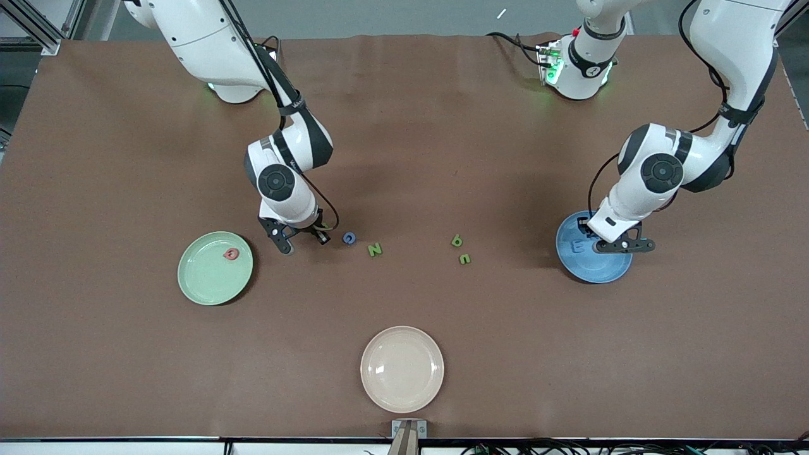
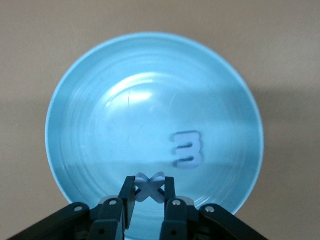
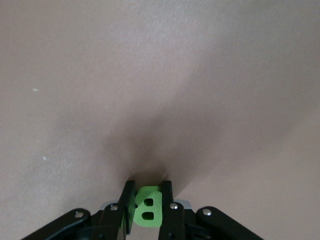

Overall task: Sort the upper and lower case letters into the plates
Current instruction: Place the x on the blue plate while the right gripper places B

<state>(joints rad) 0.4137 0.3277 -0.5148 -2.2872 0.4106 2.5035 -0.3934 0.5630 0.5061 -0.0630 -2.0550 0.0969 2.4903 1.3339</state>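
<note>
Letters: right gripper (image 3: pixel 147 200), lowered to the tabletop (image 1: pixel 404 126) beside the green plate (image 1: pixel 205 284), clamps green B (image 3: pixel 146 210). Left gripper (image 2: pixel 150 195), over the blue plate (image 2: pixel 100 125), pinches blue x (image 2: pixel 149 187). Green plate: pink Q (image 1: pixel 232 254). Blue plate: blue m (image 2: pixel 187 149).

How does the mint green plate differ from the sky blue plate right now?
The mint green plate lies toward the right arm's end of the table; the sky blue plate lies toward the left arm's end. The green one holds a pink-red letter; the blue one holds a blue letter. The left tool hangs over the blue plate gripping a blue x; no tool is over the green one. Both are round, shallow and look alike in size.
</note>
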